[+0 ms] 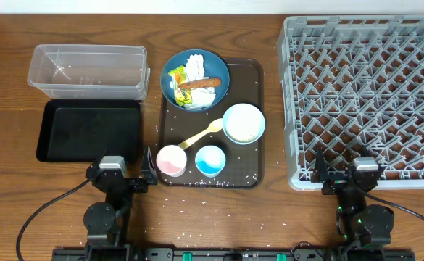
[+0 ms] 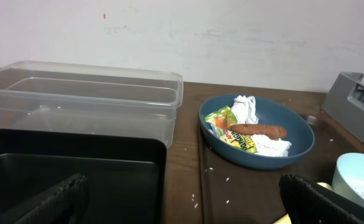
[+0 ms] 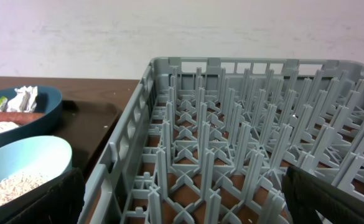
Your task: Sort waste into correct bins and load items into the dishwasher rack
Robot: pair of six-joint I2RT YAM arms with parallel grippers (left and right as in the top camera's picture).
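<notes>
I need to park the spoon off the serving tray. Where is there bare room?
Bare table lies in front of the serving tray, between left gripper and right gripper, and in a strip between serving tray and rack. Black tray and tub hold nothing. The serving tray is crowded: dish, bowl, pink cup, blue cup, spoon.

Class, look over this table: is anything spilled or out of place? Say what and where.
Yes: loose white rice grains lie scattered along the front edge of the brown serving tray and on the table beyond. The pink cup and blue cup stand upright; nothing looks damaged.
</notes>
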